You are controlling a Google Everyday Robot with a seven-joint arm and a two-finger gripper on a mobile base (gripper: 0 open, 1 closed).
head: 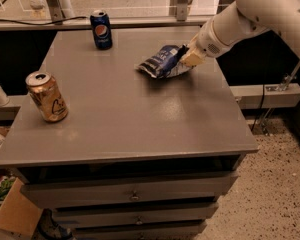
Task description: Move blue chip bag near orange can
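The blue chip bag [162, 62] is dark navy with white lettering. Its right end is raised off the grey table [130, 109] while its left end still touches the top. My gripper [189, 57], on the white arm coming in from the upper right, is shut on the bag's right end. The orange can [47, 97] stands upright near the table's left edge, well to the left of the bag and nearer the front.
A dark blue Pepsi can [101, 30] stands upright at the back of the table. A window ledge with a cable runs behind the table. Drawers [134, 194] are below the top. A cardboard box [12, 215] sits on the floor at lower left.
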